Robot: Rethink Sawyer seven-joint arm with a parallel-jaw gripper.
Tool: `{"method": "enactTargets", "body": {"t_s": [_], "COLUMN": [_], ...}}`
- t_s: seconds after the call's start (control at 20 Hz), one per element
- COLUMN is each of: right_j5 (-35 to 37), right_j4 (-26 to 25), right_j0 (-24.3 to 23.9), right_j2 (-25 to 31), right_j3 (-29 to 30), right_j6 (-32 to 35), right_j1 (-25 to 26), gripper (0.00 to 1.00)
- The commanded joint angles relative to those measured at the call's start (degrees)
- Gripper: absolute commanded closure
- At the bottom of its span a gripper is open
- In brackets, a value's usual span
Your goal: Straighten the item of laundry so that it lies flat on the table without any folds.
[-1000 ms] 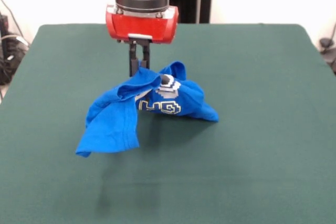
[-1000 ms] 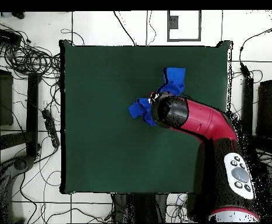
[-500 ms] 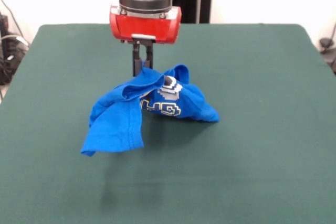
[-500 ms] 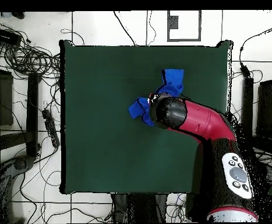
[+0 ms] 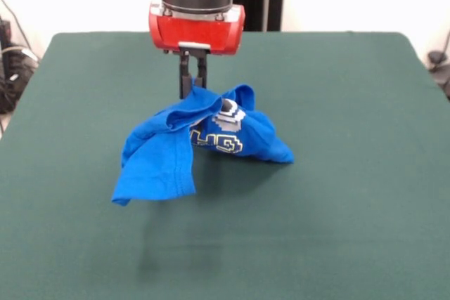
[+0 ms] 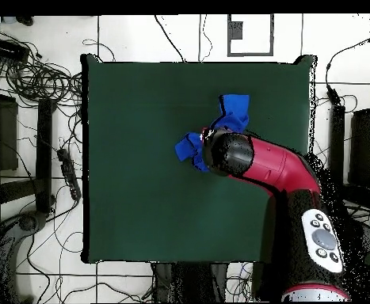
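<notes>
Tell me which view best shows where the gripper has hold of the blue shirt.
The front view: the gripper hangs below the red wrist, shut on a raised fold at the top of the T-shirt, which drapes down from it. In the overhead view the arm covers the gripper; only two blue parts of the shirt show beside it.

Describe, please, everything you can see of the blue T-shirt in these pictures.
The blue T-shirt is soft bright blue cloth, crumpled, not flat. The gripper holds its top with jaws shut, so it hangs like a small tent. One hemmed flap hangs in front, its lower edge seemingly clear of the table; the other side rests on the green surface. A white-grey pixel print and yellow-outlined letters show partly between folds. Overhead, the arm covers much of it.
</notes>
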Motion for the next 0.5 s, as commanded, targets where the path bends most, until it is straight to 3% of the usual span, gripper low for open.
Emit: {"method": "enactTargets", "body": {"t_s": [0.05,0.1,0.15,0.5], "right_j5": [-0.4,-0.68,-0.78,-2.16], "right_j4": [-2.47,-2.41,-2.44,-2.9], "right_j0": [1.71,1.42,1.32,1.05], "right_j2": [5.39,5.75,5.89,6.55], "right_j3": [5.67,5.89,5.9,4.84], "right_j6": [3.91,3.74,3.64,3.1], "right_j1": [0.34,0.36,0.41,1.97], "gripper": [1.0,1.0,0.0,0.0]}}
